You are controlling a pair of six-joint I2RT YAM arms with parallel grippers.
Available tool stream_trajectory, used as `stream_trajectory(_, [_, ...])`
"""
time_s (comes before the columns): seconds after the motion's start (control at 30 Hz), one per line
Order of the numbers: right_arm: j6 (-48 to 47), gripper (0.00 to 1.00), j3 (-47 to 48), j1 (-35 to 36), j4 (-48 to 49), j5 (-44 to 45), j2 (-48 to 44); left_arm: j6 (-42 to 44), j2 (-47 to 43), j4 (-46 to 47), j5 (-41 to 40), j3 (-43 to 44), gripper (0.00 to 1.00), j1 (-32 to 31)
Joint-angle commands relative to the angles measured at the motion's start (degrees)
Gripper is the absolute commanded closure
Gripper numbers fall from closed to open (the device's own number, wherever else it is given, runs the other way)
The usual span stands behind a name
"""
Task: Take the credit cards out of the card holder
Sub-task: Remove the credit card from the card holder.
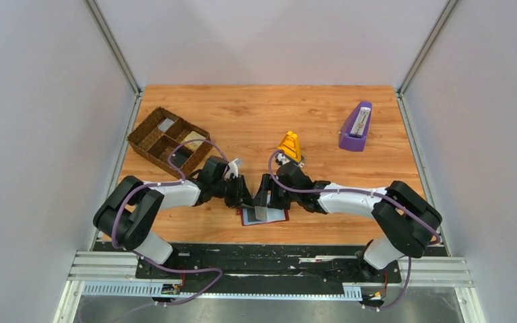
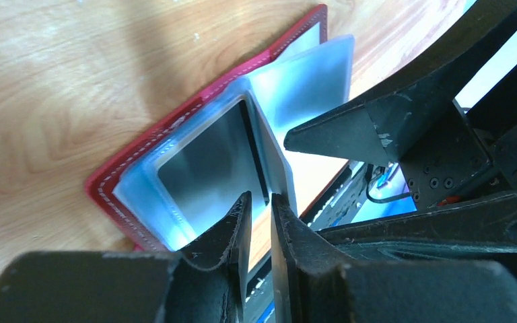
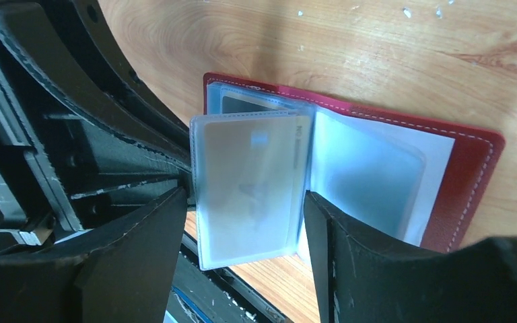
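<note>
Card holder lies open at the near edge of the bench, left fingers pinching one raised sleeve, right fingers spread either side of it; we fear any pull drags the unpinned holder along.

Nothing legible anywhere right now. The card, in a cloudy sleeve of the card holder, carries a small mark near one edge and a faint emblem lower down, both too blurred to read. The pale strip on the purple stand is too small to make out.
</note>
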Motion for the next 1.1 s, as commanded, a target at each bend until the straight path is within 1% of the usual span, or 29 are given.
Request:
stream_trajectory(0.0, [-0.68,0.34,1.35,-0.05,-1.87,2.98,-4.22,-1.91,-1.24,4.05,2.3,2.19,0.76,-1.68])
stream_trajectory(0.13, [-1.14,0.35,1.32,-0.06,-5.28,4.67,-7.18,-3.68,-0.95,6.38,2.79,2.56,0.76,-2.67])
stream_trajectory(0.33, [-2.01,0.41,1.31,-0.05,-11.15,8.93,-13.38,-4.07,1.34,8.62,2.59,4.27,0.75,-5.61])
stream_trajectory(0.43, [-3.12,0.46,1.02,0.0,-12.25,9.39,-16.4,-3.77,1.32,6.71,1.0,5.0,0.75,-6.12])
stream_trajectory(0.57, [-4.94,0.54,0.33,-0.06,-12.44,9.39,-18.48,-2.31,-1.61,1.37,-4.27,5.46,0.75,-6.14])
stream_trajectory(0.7, [-6.65,0.61,-0.06,-0.28,-12.07,9.39,-17.85,-1.17,-3.41,-3.14,-9.25,5.81,0.75,-6.09])
stream_trajectory(0.83, [-7.91,0.67,-0.48,-1.19,-10.38,7.51,-15.58,-1.63,-4.13,-3.23,-12.28,4.67,0.75,-6.1])
stream_trajectory(1.07, [-9.07,0.75,-1.11,-3.46,-7.71,4.26,-11.33,-2.09,-2.96,0.69,-12.04,3.81,0.73,-6.09])
